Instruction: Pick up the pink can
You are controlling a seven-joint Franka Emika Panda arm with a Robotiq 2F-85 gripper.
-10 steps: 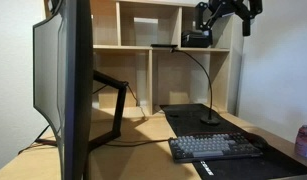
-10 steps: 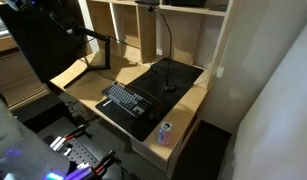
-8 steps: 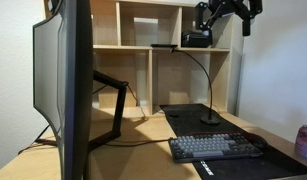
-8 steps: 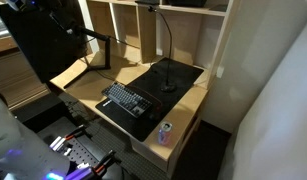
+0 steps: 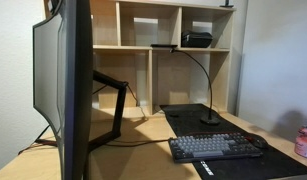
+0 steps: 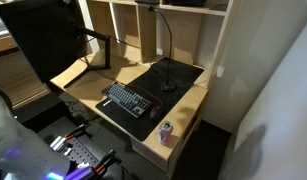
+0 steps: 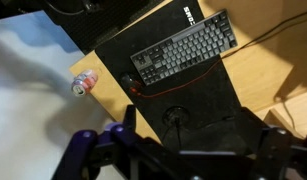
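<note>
The pink can (image 5: pixel 305 143) stands upright at the desk's front corner, past the end of the keyboard (image 5: pixel 215 147). It also shows in an exterior view (image 6: pixel 166 131) and in the wrist view (image 7: pixel 85 83), near the desk edge. My gripper (image 7: pixel 196 136) shows in the wrist view, as dark blurred fingers spread wide apart, high above the desk over the lamp base (image 7: pixel 175 115). It holds nothing and is far from the can. The arm is out of one exterior view, but part of it shows at the bottom left of the other.
A black desk mat (image 6: pixel 153 85) carries the keyboard and a gooseneck lamp (image 5: pixel 210 120). A large monitor on an arm (image 5: pixel 68 90) fills one side. Open wooden shelves (image 5: pixel 173 60) stand behind the desk. The desk edge (image 6: pixel 183 125) drops off next to the can.
The arm, seen earlier at the top of the shelf in an exterior view, has moved out of that view. The can and keyboard have not moved.
</note>
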